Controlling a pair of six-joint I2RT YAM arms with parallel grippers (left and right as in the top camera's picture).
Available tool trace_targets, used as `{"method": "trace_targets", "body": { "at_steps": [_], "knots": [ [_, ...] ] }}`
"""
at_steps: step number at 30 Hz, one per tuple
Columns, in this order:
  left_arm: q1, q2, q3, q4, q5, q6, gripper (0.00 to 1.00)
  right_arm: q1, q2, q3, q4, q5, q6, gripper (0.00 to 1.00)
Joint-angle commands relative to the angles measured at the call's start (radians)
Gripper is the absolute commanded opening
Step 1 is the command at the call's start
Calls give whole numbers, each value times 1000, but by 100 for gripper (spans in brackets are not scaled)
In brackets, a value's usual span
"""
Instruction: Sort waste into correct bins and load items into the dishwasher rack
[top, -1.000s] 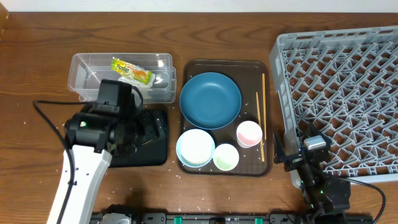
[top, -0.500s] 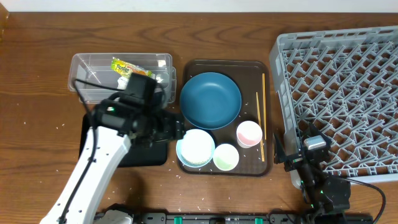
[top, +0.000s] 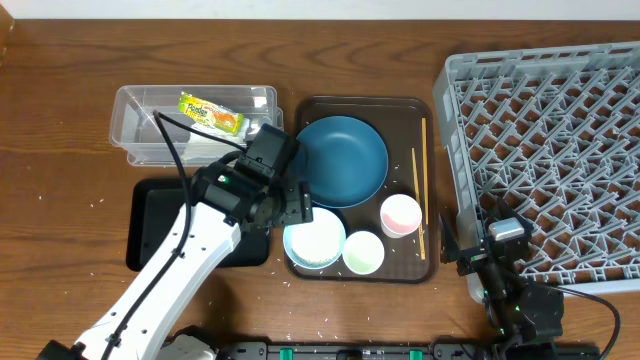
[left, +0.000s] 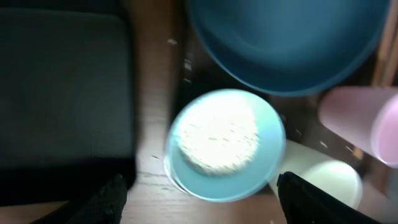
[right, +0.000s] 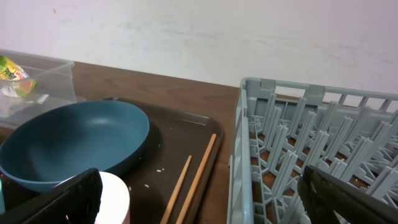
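Note:
My left gripper (top: 298, 203) is open and empty, hovering over the brown tray's left edge just above a light-blue-rimmed bowl (top: 315, 238) holding white rice (left: 217, 138). Its fingers (left: 211, 208) straddle that bowl in the left wrist view. The blue plate (top: 338, 160), a second white bowl (top: 363, 252), the pinkish cup (top: 401, 215) and the chopsticks (top: 424, 165) lie on the tray. The snack wrapper (top: 212, 113) lies in the clear tub (top: 140, 100). The black tub (top: 155, 225) sits below it. My right gripper (top: 480, 250) is open beside the grey rack (top: 550, 150).
The brown tray (top: 360, 105) sits between the tubs and the rack. Loose rice grains dot the table near the front edge (top: 300, 330). My left arm crosses over the black tub. The rack's near wall (right: 239, 162) stands close to the chopsticks (right: 193, 180).
My left arm has swung right, from over the black tub to the tray's left edge above the rice bowl. The right arm has not moved.

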Motion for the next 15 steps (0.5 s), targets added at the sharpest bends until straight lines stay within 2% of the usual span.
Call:
{"method": "trace_targets", "body": {
  "at_steps": [1, 6, 15],
  "knots": [
    [41, -1, -6, -16, -151, -23, 80, -13, 0, -1, -4, 2, -8, 99],
    [181, -33, 11, -27, -153, -23, 79, -13, 0, -1, -4, 2, -8, 99],
    [509, -158, 34, -27, -152, -23, 80, -13, 0, -1, 26, -18, 2, 99]
  ]
}}
